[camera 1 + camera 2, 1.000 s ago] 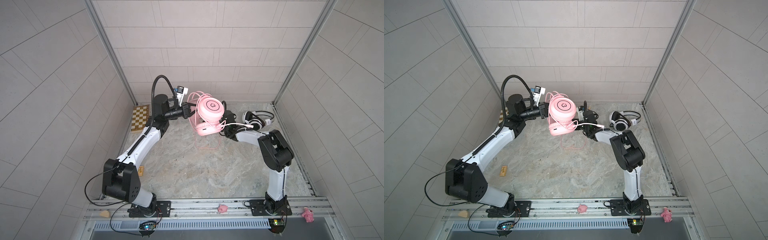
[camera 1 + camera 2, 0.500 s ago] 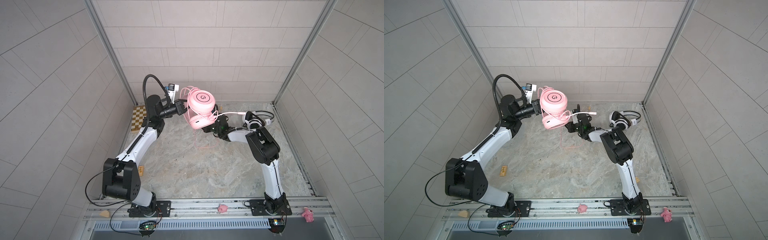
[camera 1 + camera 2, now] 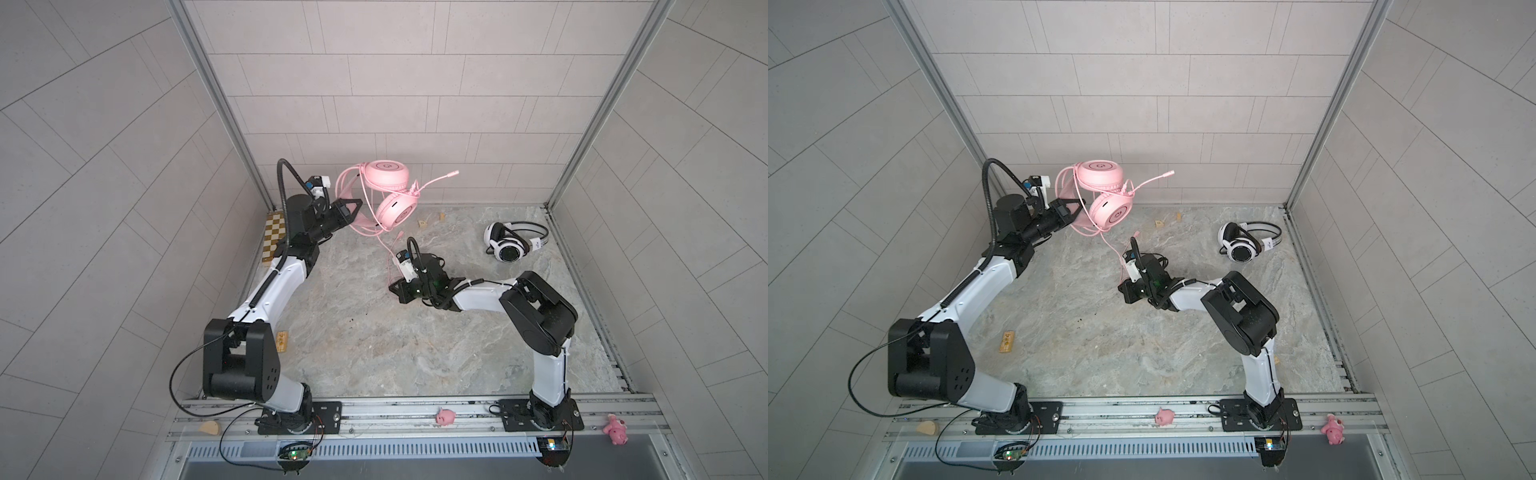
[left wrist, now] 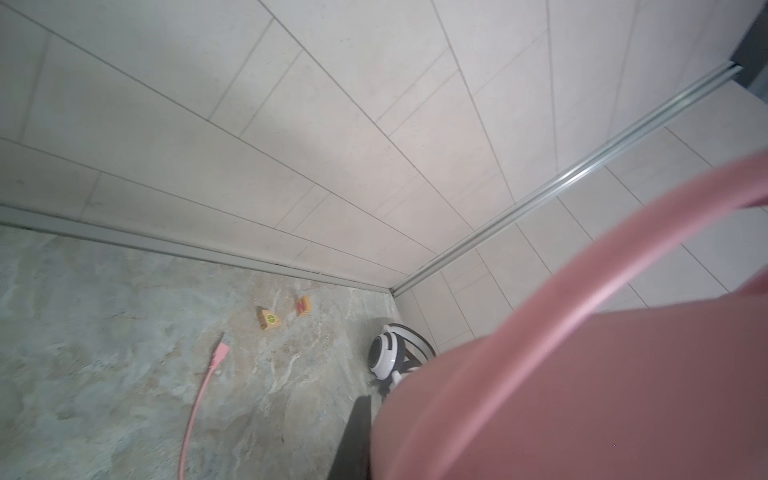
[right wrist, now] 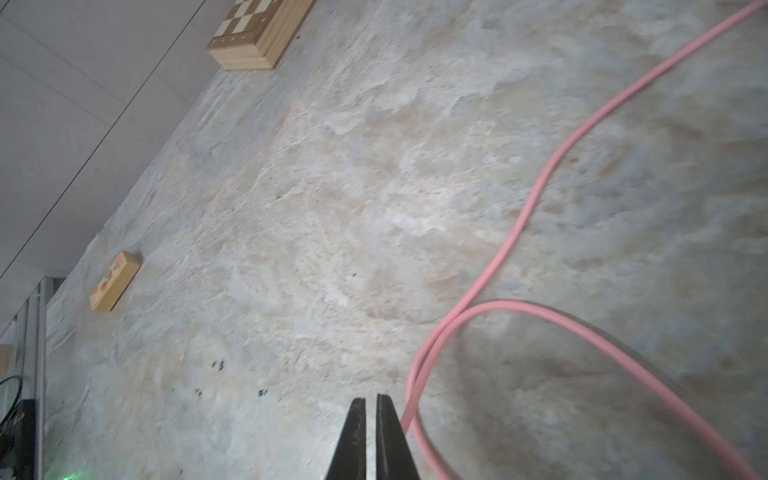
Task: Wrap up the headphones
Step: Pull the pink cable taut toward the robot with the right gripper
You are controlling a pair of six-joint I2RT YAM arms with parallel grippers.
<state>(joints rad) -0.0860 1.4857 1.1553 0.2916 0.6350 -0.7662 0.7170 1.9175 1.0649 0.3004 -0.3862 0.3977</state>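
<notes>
Pink pair first, both top views: what changed? (observer asking)

Me: My left pincer (image 3: 351,208), clamped hard on the band, has carried the pink headphones (image 3: 388,176) higher, up against the back wall and well apart from the white headphones (image 3: 513,243). My right pincer (image 3: 1124,293) has quit the earcups, dropped toward the floor (image 3: 374,340) and snapped closed. The pink cable (image 3: 390,259) trails from the cups down beside it.

Observer: Left wrist?

Me: The pink headphones (image 4: 582,395) fill much of the frame, hard against the camera. One of my own jaws shows at the bottom edge. The plug (image 4: 220,351) lies loose on the floor, short of the white headphones (image 4: 384,357) and not touching them.

Observer: Right wrist?

Me: The right pincer (image 5: 371,415) has its jaws together, a hairline slit, nothing between. The pink cable (image 5: 519,232) loops over the floor and passes just beside one fingertip (image 5: 388,432), outside the grip. White headphones are not in frame.

Observer: Meaning?

Me: The pinch looks to have missed. The tail is unwound, so the wrap is unfinished. I would reopen and retake the cable.
</notes>
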